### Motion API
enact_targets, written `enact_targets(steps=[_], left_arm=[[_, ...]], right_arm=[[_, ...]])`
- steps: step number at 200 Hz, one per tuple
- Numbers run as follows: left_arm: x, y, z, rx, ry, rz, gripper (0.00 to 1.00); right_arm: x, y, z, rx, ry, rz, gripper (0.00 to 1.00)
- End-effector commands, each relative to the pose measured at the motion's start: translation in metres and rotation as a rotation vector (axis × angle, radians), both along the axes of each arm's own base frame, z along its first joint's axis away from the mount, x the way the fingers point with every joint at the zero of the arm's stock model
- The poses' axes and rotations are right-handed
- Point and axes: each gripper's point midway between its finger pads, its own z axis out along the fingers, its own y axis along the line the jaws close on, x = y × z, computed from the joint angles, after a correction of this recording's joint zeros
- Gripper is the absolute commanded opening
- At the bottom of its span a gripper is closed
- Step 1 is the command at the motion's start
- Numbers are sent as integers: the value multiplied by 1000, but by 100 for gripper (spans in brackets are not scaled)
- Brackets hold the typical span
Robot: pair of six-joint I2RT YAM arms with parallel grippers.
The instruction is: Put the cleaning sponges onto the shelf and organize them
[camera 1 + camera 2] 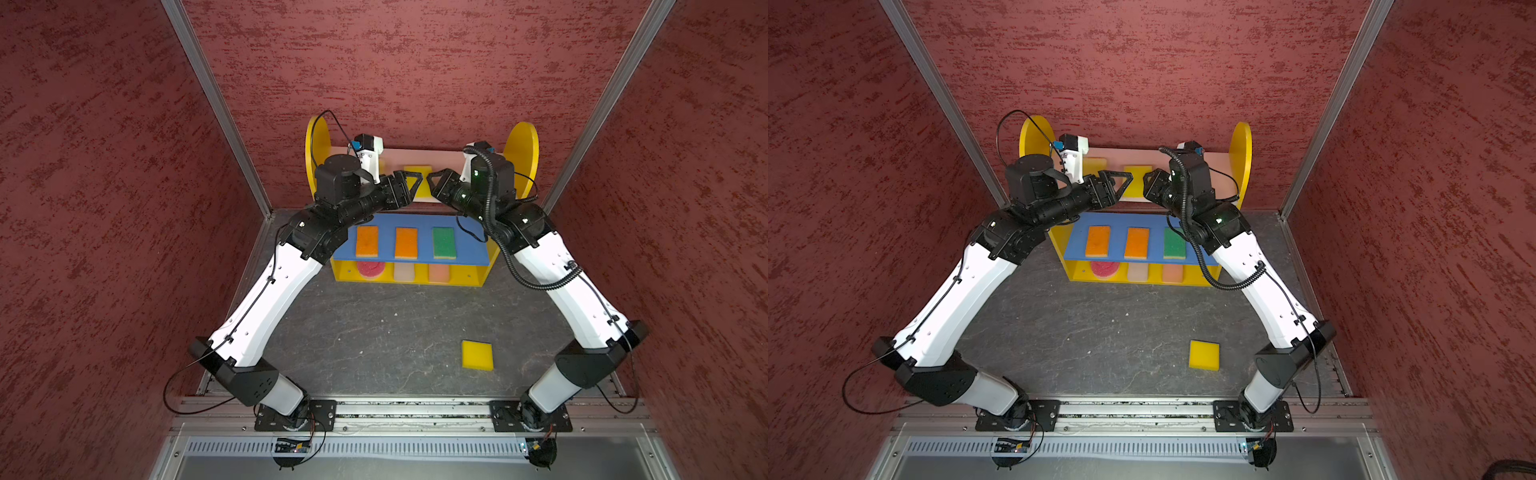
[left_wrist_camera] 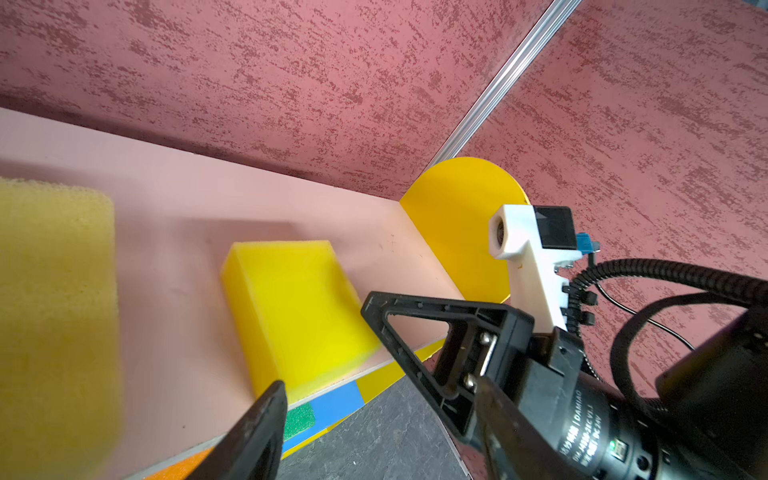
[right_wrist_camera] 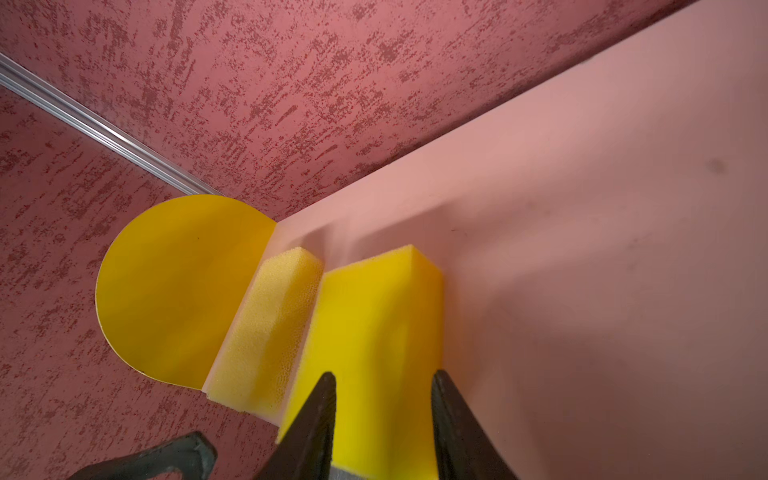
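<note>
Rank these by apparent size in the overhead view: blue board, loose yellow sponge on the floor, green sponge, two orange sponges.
1. blue board
2. loose yellow sponge, narrowly; its different distance makes this unsure
3. green sponge and both orange sponges look alike, so unranked

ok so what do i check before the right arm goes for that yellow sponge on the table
1. Bright yellow sponge flat on the pink top board: ok.
2. Right gripper clear of that sponge: cannot tell; its fingers stand either side of the sponge's near end.
3. Left gripper open and empty: ok.
4. Porous yellow sponge flat on the same board, apart from the bright one: ok.
5. Bare board on the bright sponge's other side for one more: ok.
6. Yellow sponge on the table lying flat on the right arm's side, nothing near it: ok.
</note>
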Motion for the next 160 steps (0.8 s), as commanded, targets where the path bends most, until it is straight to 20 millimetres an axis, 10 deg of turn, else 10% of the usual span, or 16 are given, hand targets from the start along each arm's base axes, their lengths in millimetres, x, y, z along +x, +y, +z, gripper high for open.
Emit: enact_targets(steps=[1, 66, 160], left_arm=[[-16, 9, 18, -25, -56, -10, 71], [-67, 36, 22, -91, -152, -40, 75], [-93, 75, -69, -14, -20, 67, 71]], right_arm=[[-16, -14, 26, 11, -59, 0, 42], [-68, -36, 26, 41, -118, 57, 39], [-145, -76, -109, -86, 174, 37, 33]])
